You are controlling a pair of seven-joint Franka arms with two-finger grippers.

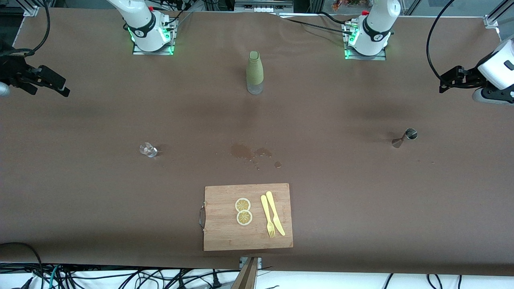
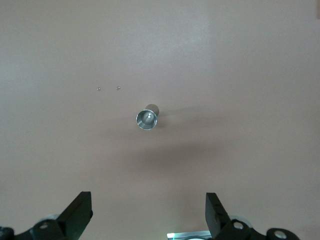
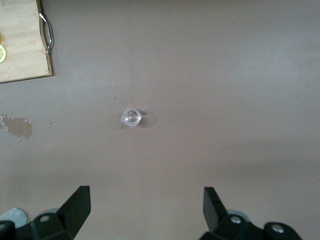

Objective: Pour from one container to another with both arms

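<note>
A small clear glass (image 1: pixel 148 149) stands on the brown table toward the right arm's end. A little metal jigger (image 1: pixel 405 136) stands toward the left arm's end. A green bottle (image 1: pixel 254 72) with a clear base stands upright between the two arm bases. My right gripper (image 1: pixel 56 84) hangs high over the table's edge at its own end. It is open and empty, with the glass (image 3: pixel 131 118) well below it. My left gripper (image 1: pixel 445 82) hangs high at the other end. Also open and empty (image 2: pixel 148 210), it looks down on the jigger (image 2: pixel 146 119).
A wooden cutting board (image 1: pixel 225 237) lies near the front edge, carrying two lemon slices (image 1: pixel 243 211), a yellow fork (image 1: pixel 267 216) and a yellow knife (image 1: pixel 275 212). Wet spill marks (image 1: pixel 251 152) stain the cloth between the board and the bottle. Cables hang along the table's edges.
</note>
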